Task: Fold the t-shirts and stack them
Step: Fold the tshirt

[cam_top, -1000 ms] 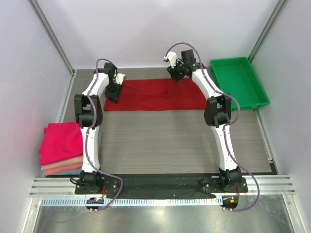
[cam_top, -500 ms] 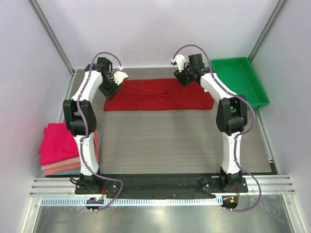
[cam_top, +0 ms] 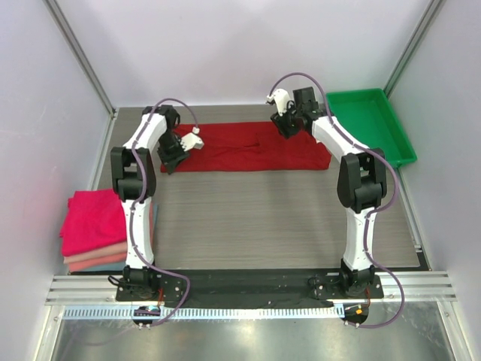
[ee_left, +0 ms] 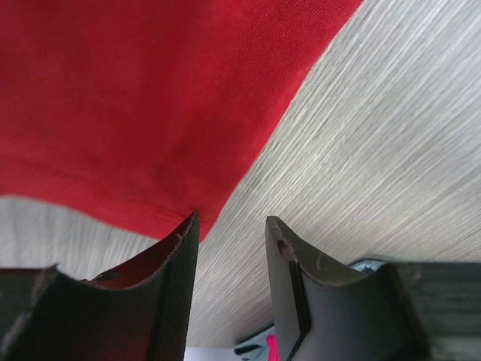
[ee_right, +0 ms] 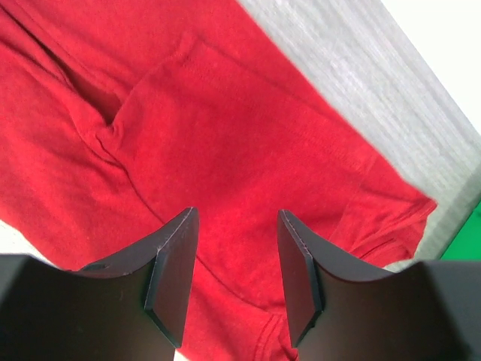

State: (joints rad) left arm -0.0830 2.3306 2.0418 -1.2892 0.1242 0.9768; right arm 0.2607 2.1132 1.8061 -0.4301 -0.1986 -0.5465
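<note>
At the lower left of the overhead view, hard against the side wall, sits a stack of folded t-shirts. A bright magenta-pink one lies on top, with salmon and paler pink layers showing beneath it. The stack rests at the left edge of the grey wood-grain tabletop.

Further up, left of centre, the left hand points down at the left end of the dark crimson t-shirt. This large soft shirt is spread in a long band across the far part of the tabletop. In the left wrist view the two dark fingers stand apart with nothing between them. The left one is over the shirt's curved hem and the gap is over bare wood grain. I cannot tell whether that finger touches the cloth.

Towards the upper right, the right hand hangs over the far edge of the same shirt, right of its middle. Its wrist camera shows the fingers parted, gripping nothing, above rumpled red cloth with a sleeve and a fold line in sight.

Just beside the shirt's right end lies the shallow green plastic tray.
</note>
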